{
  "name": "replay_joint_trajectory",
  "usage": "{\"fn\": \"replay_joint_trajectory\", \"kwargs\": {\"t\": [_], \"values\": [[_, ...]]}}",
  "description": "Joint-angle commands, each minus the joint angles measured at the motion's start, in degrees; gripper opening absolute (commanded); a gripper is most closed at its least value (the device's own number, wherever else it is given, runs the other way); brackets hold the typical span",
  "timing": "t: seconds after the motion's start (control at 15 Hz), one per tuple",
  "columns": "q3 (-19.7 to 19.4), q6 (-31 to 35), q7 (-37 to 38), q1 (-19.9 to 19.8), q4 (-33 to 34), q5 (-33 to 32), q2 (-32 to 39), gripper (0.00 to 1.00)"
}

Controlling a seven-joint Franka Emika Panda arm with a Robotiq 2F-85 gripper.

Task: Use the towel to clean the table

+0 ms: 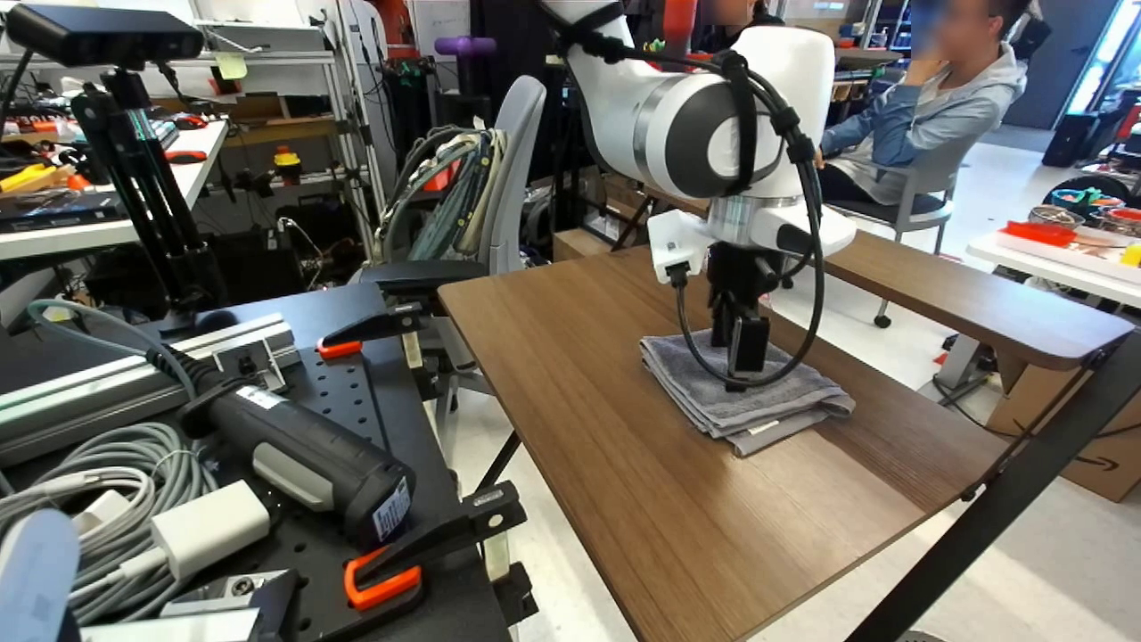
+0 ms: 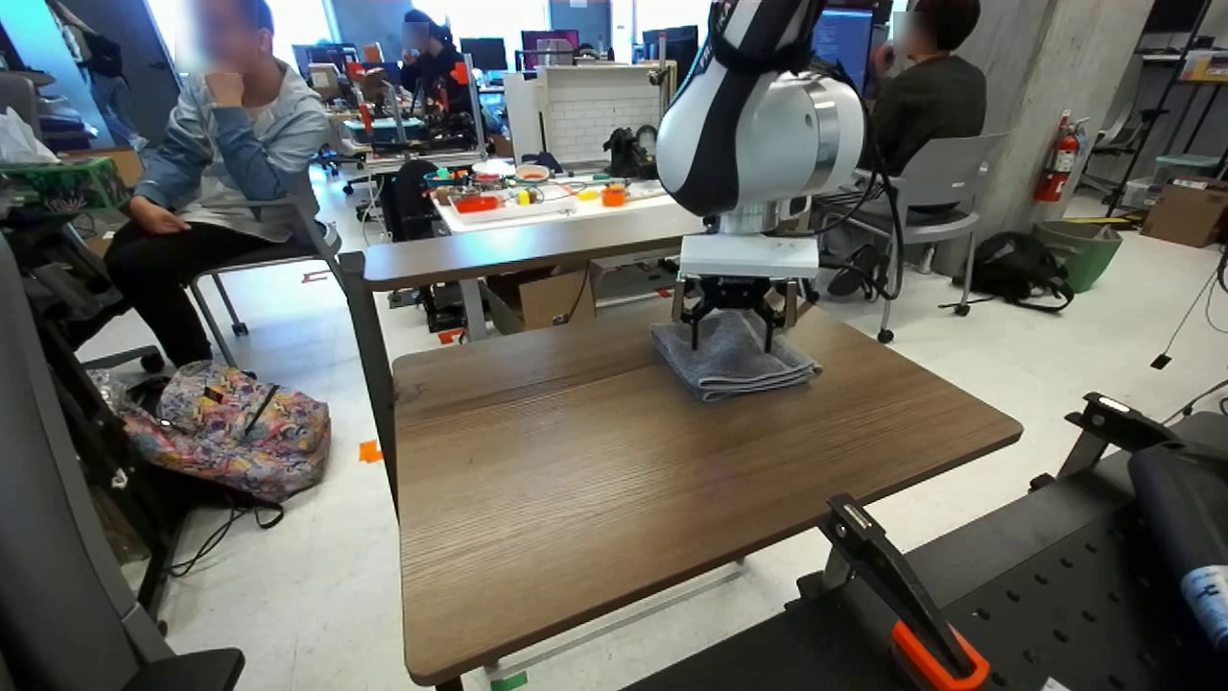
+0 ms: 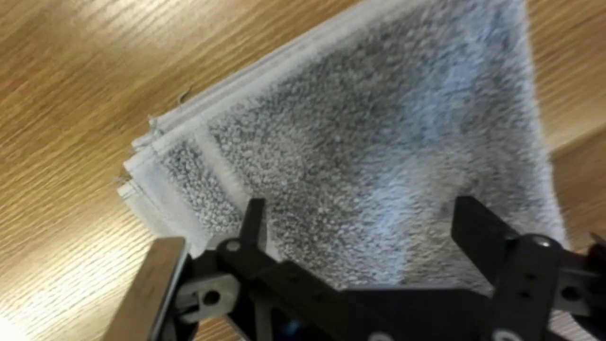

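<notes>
Pincer point(image 2: 731, 346) spread wide over towel point(image 3: 374, 147), nothing gripped. Shallow pinch could snag just top layer, unfolding it.

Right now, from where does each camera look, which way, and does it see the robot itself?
An exterior view sits above tabletop height, facing across the table toward the narrow brown shelf; the arm and gripper show.
An exterior view sits by the black perforated bench, facing across it to that table; arm and gripper show.
The wrist view looks down from the wrist onto the towel; gripper fingers show.
Both exterior views share table, towel, arm and gripper.
</notes>
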Motion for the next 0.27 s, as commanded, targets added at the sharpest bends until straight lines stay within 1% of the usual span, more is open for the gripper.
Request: {"fn": "replay_joint_trajectory", "kwargs": {"t": [0.0, 0.07, 0.2], "values": [[6.15, 3.18, -10.13, -2.72, -13.55, 1.08, -11.3, 1.0], [2.71, 0.62, -4.54, -0.43, -4.79, 0.19, -4.35, 1.0], [4.47, 0.77, -7.13, -0.86, -9.12, 0.31, -8.28, 1.0]]}}
